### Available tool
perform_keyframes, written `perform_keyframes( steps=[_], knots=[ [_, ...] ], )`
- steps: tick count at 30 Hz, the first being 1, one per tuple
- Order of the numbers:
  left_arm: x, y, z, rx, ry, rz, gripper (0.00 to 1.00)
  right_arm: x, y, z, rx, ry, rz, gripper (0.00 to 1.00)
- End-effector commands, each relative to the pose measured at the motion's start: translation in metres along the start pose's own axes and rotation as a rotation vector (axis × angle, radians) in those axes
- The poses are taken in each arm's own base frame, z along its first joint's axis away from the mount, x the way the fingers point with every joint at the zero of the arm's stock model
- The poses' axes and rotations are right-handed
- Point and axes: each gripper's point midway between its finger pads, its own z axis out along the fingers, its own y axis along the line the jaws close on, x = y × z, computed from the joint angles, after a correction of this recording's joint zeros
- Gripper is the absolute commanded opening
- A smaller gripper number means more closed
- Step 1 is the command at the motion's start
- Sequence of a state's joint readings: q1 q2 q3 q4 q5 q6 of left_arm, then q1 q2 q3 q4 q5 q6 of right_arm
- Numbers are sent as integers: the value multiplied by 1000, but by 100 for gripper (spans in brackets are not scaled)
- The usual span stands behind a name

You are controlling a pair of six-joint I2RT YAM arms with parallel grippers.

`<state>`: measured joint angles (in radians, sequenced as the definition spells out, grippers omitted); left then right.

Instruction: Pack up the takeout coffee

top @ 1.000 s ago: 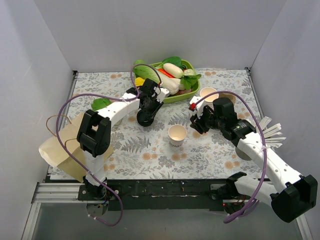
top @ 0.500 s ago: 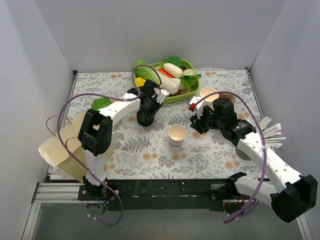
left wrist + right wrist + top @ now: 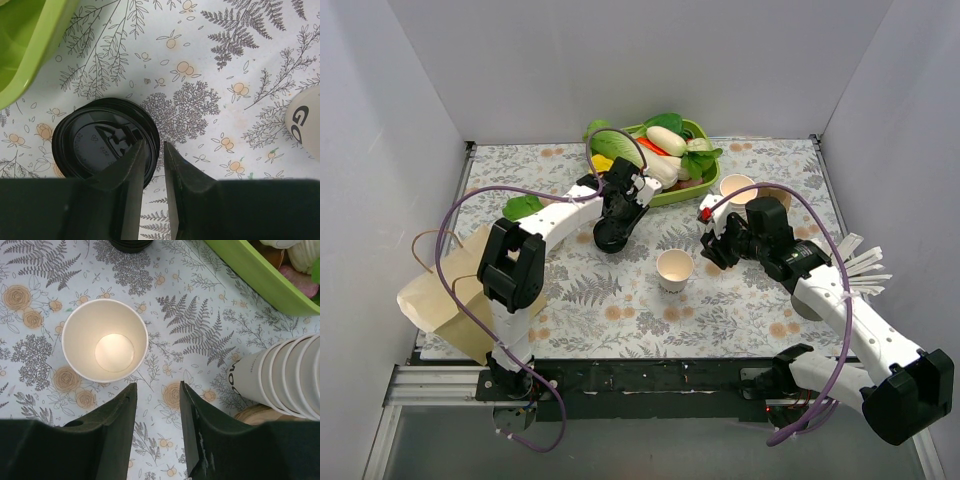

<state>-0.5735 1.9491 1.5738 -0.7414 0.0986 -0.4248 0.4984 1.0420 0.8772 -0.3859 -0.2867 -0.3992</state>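
Note:
A lidless cream paper cup (image 3: 674,268) stands upright mid-table; it also shows in the right wrist view (image 3: 105,340). No cup with a lid on it is in view. A stack of black lids (image 3: 610,240) sits left of the cup and shows in the left wrist view (image 3: 100,140). My left gripper (image 3: 615,225) is down on the stack, its jaws (image 3: 154,145) nearly closed with the top lid's right rim between them. My right gripper (image 3: 712,250) hovers open and empty (image 3: 157,385) just right of the open cup.
A green tray (image 3: 712,165) of toy vegetables sits at the back. A stack of lidless cups (image 3: 737,186) stands upright right of the tray, by a wooden disc (image 3: 778,193). A brown paper bag (image 3: 450,290) lies front left. White stirrers (image 3: 865,265) lie at right.
My left gripper has stayed still at the lid stack. The right arm and the open cup have barely moved.

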Motion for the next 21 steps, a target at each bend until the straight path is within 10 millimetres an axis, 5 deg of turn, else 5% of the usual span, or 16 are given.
perform_keyframes(
  steps=[1, 21],
  knots=[
    [-2, -6, -10, 17, -11, 0, 22, -9, -4, -1, 18, -40, -22, 46],
    [8, 1, 5, -14, 28, 2, 17, -4, -4, 1, 13, -21, -25, 46]
  ],
)
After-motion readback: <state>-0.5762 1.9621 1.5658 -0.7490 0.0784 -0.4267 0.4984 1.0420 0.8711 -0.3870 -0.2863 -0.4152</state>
